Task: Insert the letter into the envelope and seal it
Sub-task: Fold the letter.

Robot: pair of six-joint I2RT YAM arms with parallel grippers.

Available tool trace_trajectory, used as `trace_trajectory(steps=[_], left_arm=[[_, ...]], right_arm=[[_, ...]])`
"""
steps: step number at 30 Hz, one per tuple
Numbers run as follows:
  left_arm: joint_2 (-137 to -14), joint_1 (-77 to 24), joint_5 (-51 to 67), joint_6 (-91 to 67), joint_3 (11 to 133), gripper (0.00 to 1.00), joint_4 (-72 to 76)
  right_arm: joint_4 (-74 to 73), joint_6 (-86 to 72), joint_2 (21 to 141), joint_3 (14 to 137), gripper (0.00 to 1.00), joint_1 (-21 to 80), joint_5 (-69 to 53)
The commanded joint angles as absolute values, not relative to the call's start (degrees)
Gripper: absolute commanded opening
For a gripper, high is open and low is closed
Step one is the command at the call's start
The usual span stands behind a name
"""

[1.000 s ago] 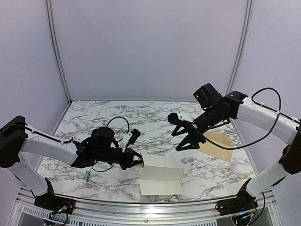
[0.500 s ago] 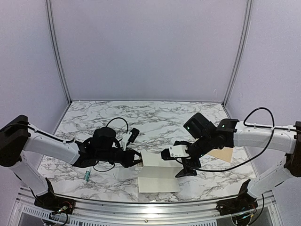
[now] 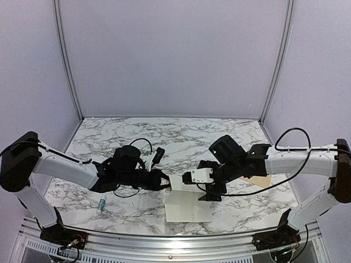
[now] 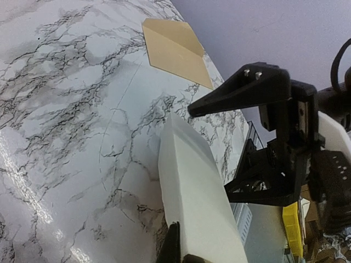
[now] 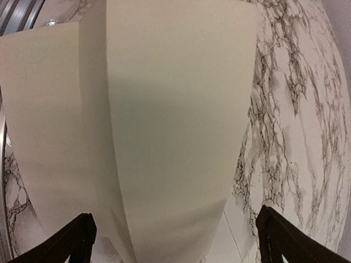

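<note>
The letter [image 3: 189,207] is a cream sheet lying partly folded at the front middle of the marble table, pale back up. My left gripper [image 3: 164,184] is shut on its left edge and holds the far flap raised. In the left wrist view the letter [image 4: 197,208] runs out from my fingertips [image 4: 174,247]. My right gripper [image 3: 211,193] hangs wide open low over the letter's right edge. In the right wrist view the letter [image 5: 164,120] fills the frame between my right gripper's spread jaws [image 5: 175,241]. The tan envelope [image 3: 262,181] lies flat at the right, mostly behind my right arm; it also shows in the left wrist view [image 4: 175,52].
A small green object [image 3: 101,205] lies on the table front left, below my left arm. A metal rail [image 3: 175,246] runs along the near edge. Purple walls close the back and both sides.
My right arm has come almost straight down over the letter's right edge, still open. My left gripper has shifted slightly right, keeping hold of the letter.
</note>
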State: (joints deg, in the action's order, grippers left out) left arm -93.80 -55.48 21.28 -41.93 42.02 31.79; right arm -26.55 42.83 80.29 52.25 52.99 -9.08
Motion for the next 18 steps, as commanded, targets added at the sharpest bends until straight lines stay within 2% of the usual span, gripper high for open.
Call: trace_trajectory(steps=[1, 7, 18], left_arm=[[-94.0, -55.8, 23.2, -44.1, 44.0, 0.0, 32.2], [-94.0, -56.5, 24.7, -43.6, 44.2, 0.0, 32.0], [-93.5, -58.2, 25.7, -37.3, 44.0, 0.0, 28.4]], right_arm=[[-25.2, 43.0, 82.5, 53.2, 0.99, 53.7, -9.7], [-20.7, 39.0, 82.8, 54.6, 0.96, 53.1, -2.2], [-24.7, 37.7, 83.9, 60.2, 0.86, 48.2, -9.6]])
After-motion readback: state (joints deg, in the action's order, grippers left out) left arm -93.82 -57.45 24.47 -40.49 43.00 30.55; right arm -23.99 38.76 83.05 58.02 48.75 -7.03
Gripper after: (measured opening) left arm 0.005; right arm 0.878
